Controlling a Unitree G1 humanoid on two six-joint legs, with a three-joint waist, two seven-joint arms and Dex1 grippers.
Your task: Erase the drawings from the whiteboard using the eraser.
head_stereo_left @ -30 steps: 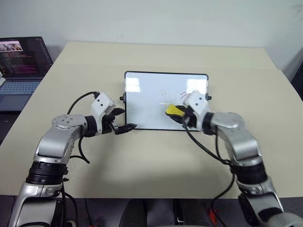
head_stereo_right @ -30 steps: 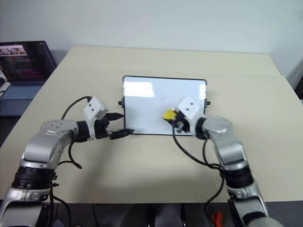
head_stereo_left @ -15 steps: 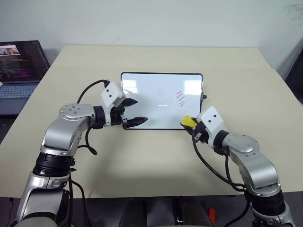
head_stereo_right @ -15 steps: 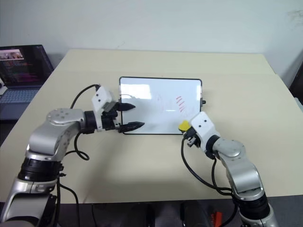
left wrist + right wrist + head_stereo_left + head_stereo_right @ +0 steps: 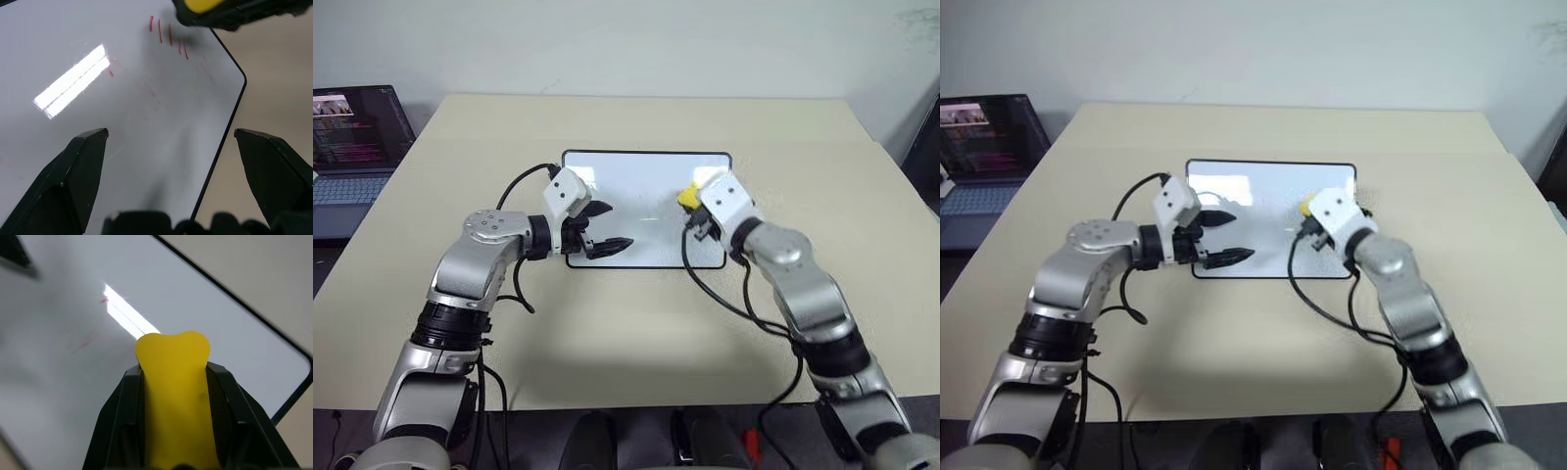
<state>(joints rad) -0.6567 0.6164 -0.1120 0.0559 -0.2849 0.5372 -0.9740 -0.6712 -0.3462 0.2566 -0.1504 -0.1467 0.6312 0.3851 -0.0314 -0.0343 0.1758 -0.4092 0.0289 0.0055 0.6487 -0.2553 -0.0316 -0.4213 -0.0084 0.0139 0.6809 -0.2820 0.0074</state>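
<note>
From the head camera I see the whiteboard (image 5: 646, 209) standing mid-table (image 5: 607, 313), long side across; a laptop (image 5: 357, 127) sits off to the left. The left gripper (image 5: 607, 227) hangs spread in front of its left edge. The right gripper (image 5: 697, 208) pinches the eraser (image 5: 688, 198) over the board's right part.

Left wrist: red drawings (image 5: 168, 36) — short strokes beside the eraser.

Right wrist: the eraser's length runs along the fingers.
</note>
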